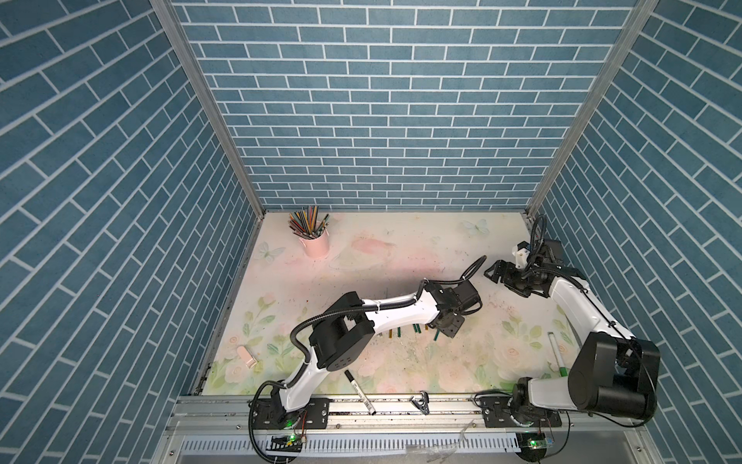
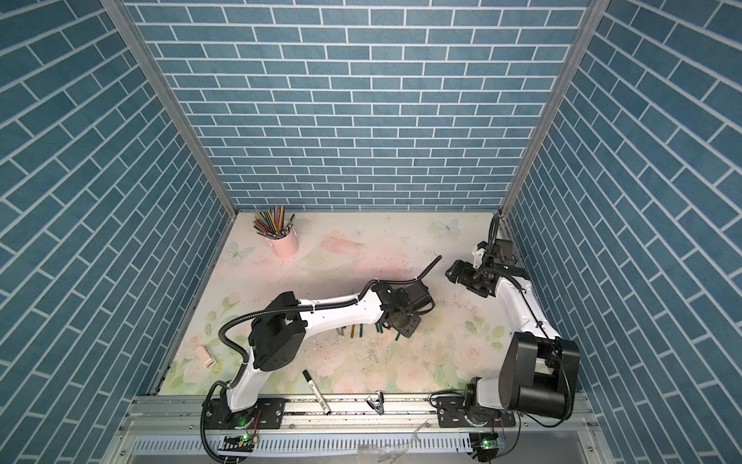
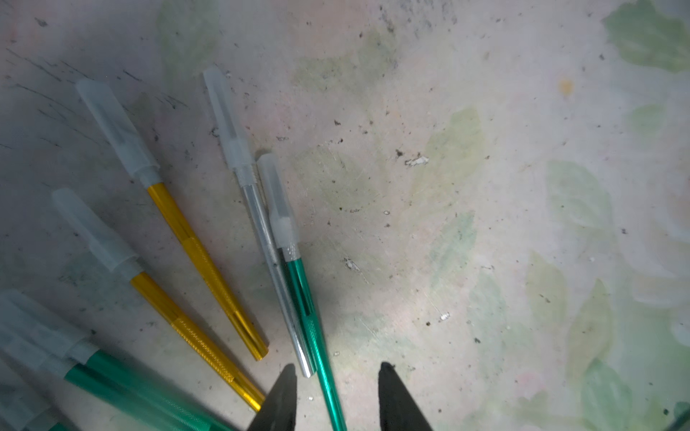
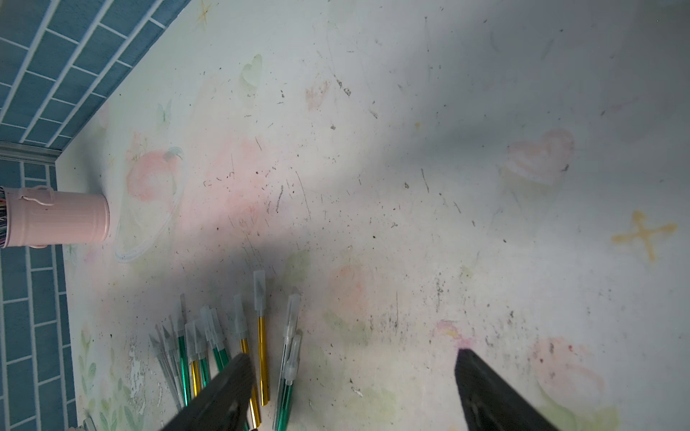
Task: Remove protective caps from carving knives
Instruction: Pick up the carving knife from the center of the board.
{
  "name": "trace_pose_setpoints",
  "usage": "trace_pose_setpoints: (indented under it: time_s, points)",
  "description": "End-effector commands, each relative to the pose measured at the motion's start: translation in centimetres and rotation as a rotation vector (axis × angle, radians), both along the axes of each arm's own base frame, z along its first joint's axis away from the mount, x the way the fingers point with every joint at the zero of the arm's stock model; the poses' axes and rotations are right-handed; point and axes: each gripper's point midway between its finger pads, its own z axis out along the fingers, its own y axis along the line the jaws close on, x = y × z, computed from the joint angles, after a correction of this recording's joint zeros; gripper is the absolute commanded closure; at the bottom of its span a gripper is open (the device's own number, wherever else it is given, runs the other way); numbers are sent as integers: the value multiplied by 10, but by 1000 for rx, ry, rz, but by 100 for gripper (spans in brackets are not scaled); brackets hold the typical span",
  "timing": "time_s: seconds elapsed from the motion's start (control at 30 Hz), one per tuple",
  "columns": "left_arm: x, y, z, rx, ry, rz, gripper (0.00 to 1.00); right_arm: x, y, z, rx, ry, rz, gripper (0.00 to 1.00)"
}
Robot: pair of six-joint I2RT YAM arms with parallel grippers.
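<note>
The flowery counter [image 1: 401,249] is mostly bare, and the action is in the middle, a bit toward the near edge. The left arm [image 1: 393,307] is stretched out there, with the left tool [image 3: 337,367] low over the carving knives [image 4: 209,347], which lie fanned out in a loose row. The right arm [image 1: 574,297] sits by the far right wall. The right tool [image 4: 353,352] is spread wide with nothing in it, hovering over bare counter well apart from the knives.

Closer in, the left tool's two tips are apart, one on either side of the handle of a green knife [image 3: 302,291]. There's a gap on both sides, so nothing is clamped as far as I can see. That knife lies tight against a silver knife [image 3: 261,209]. Its whitish cap [image 3: 278,197] is on the blade end, pointing away from the tool.

Looks to me like the grab-one-knife step, pretty early in the job, since most of the knives I can make out are capped. Next it needs a clean pinch on the green handle alone, without dragging the silver one along, then a lift. After that the right tool would have to come over and pull the cap straight off along the blade.
</note>
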Motion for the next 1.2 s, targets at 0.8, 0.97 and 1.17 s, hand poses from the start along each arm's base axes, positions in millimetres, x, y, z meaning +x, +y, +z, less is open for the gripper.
trace_pose_setpoints:
  time_s: [0.8,0.97,1.17]
  points:
    - [5,0,-26,112,10,59,66,-16,0,2,24,21,20,15]
    - [5,1,-30,121,19,62,68,-17,0,1,28,23,19,15]
    - [1,7,-38,149,35,64,74,-15,-1,4,38,21,18,17]
